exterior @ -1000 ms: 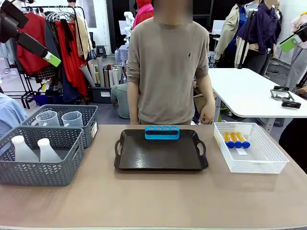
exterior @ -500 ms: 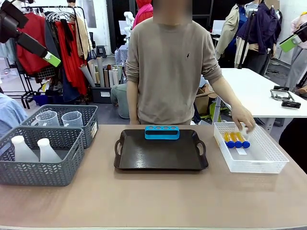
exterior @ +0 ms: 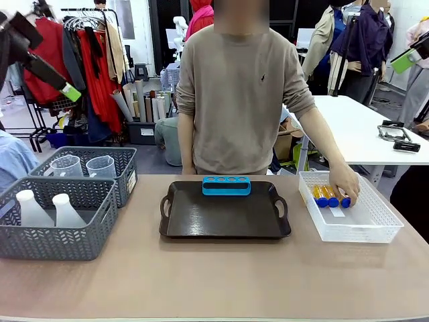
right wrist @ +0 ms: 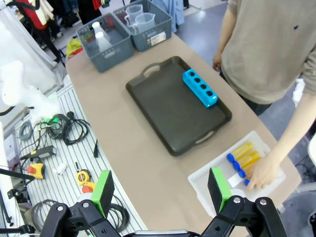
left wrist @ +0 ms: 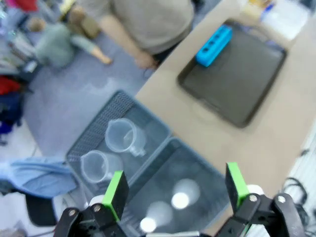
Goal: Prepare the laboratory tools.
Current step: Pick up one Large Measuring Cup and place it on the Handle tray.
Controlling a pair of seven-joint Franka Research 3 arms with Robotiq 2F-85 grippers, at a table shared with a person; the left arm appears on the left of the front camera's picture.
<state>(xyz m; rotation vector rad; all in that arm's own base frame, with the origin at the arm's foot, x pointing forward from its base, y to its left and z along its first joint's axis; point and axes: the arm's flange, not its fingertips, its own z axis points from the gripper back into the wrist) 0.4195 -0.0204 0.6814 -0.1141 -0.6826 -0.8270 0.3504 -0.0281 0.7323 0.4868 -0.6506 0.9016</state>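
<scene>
From the front, the dark tray sits mid-table with a blue rack on its far edge. Right of the tray, a white basket holds the orange tubes, and the person's hand rests on them, hiding some. Left of the tray, two grey baskets hold two clear jugs and two whitish flasks. From my left wrist, my left gripper hangs high above the baskets left of the tray, spread wide with nothing between its fingers. From my right wrist, my right gripper hangs high, well to the right of the tray, also spread wide and empty.
</scene>
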